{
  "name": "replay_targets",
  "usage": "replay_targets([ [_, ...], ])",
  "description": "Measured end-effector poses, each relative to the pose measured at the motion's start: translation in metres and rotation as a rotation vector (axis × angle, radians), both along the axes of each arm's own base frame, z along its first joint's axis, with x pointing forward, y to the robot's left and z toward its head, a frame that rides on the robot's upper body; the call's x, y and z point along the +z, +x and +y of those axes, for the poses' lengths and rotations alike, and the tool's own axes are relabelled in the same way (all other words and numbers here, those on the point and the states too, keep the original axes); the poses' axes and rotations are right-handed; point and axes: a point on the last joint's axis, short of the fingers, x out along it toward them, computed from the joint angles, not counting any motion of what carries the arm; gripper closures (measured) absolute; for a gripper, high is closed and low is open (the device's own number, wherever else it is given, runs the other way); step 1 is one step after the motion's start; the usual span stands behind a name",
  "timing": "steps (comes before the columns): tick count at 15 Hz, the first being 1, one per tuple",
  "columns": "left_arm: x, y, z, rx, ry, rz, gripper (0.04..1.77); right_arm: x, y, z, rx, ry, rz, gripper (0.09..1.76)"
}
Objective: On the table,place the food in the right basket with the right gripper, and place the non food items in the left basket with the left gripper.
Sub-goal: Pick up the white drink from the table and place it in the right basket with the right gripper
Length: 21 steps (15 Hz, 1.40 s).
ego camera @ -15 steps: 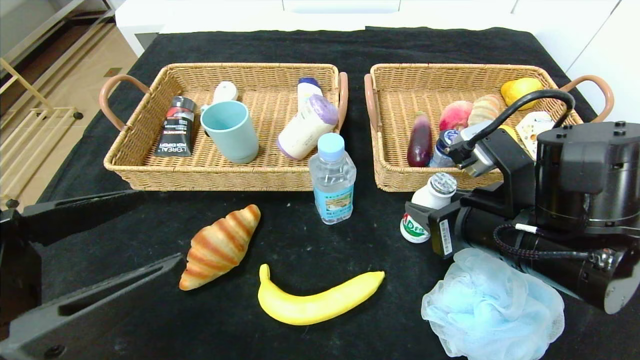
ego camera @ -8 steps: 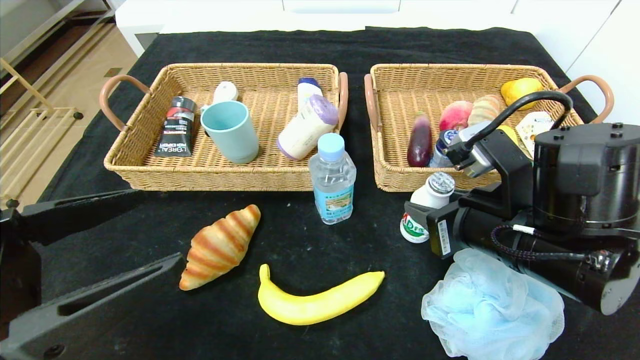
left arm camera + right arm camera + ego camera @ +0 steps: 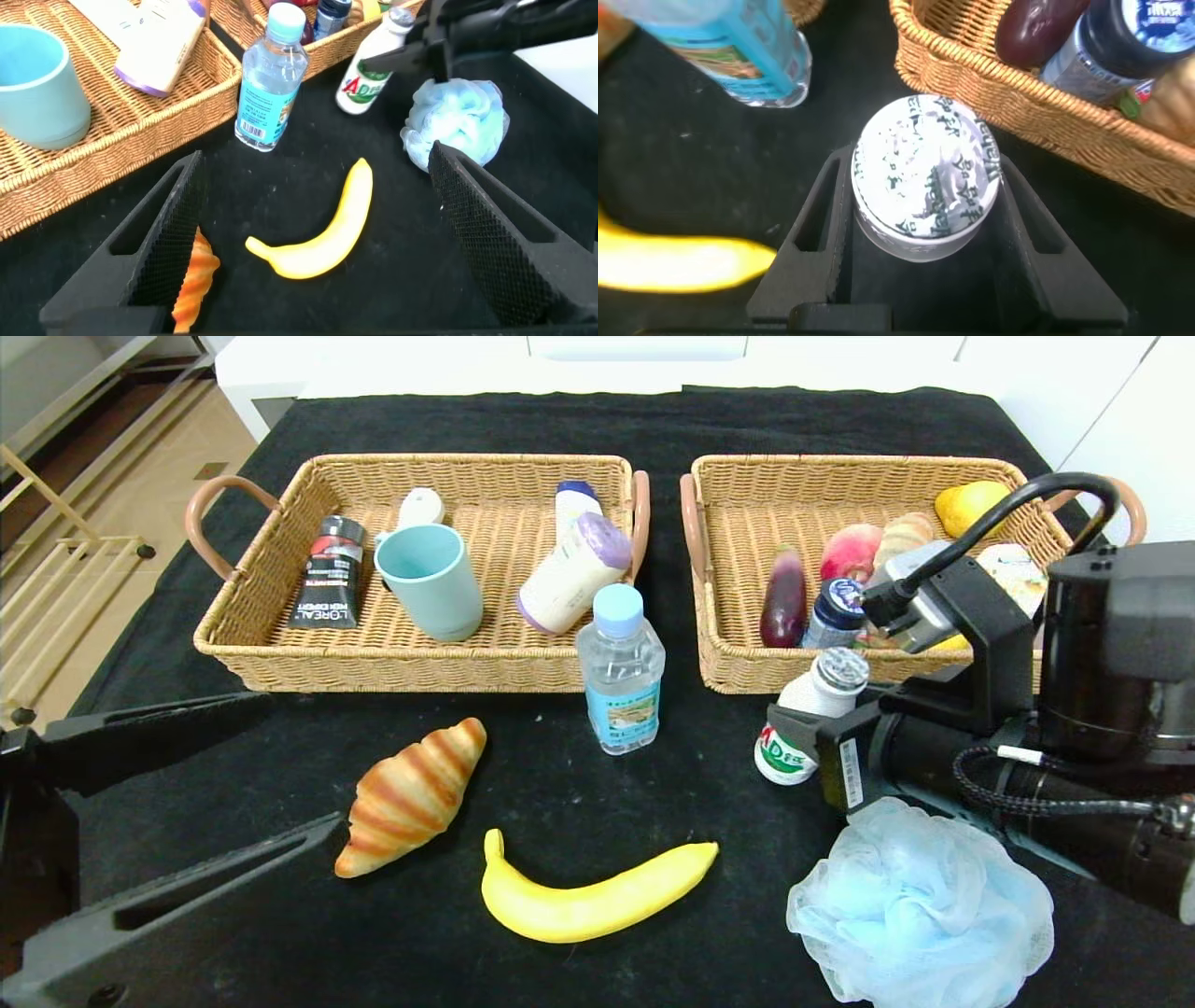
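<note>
My right gripper [image 3: 795, 735] is shut on a small white drink bottle with green lettering and a foil cap [image 3: 805, 723], held tilted just in front of the right basket [image 3: 738, 679]; in the right wrist view the bottle [image 3: 924, 177] sits between the jaws of the gripper [image 3: 924, 201]. My left gripper [image 3: 299, 761] is open and empty at the near left, and in the left wrist view it [image 3: 313, 166] hangs above the banana [image 3: 318, 238]. A croissant [image 3: 411, 795], the banana [image 3: 588, 901], a water bottle [image 3: 621, 672] and a blue bath pouf [image 3: 920, 905] lie on the black table.
The left basket [image 3: 280, 658] holds a black tube, a teal cup and white bottles. The right basket holds an eggplant [image 3: 782, 597], a blue-capped bottle [image 3: 836, 611], a peach, bread and a lemon. The pouf lies right under my right arm.
My right gripper has moved a little to the right and toward the right basket with the white bottle in it. The left arm has not moved.
</note>
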Motion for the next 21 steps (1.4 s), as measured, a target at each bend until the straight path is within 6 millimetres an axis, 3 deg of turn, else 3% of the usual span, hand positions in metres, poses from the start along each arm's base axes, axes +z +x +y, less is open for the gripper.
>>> replay_targets([
  [5,-0.001,0.001,-0.001,0.000,0.005,0.006,0.09,0.031,-0.017,-0.013,0.008,0.018,-0.016,0.97],
  [10,-0.001,0.001,-0.001,0.000,0.005,0.006,0.09,0.064,-0.017,-0.011,0.010,0.100,-0.102,0.98],
  [17,-0.001,0.001,-0.001,0.002,0.001,-0.001,0.09,0.093,0.019,0.013,-0.013,0.154,-0.171,0.98],
  [21,0.001,0.002,0.000,0.012,-0.003,-0.008,0.09,0.098,0.055,0.024,-0.061,0.166,-0.199,0.98],
])
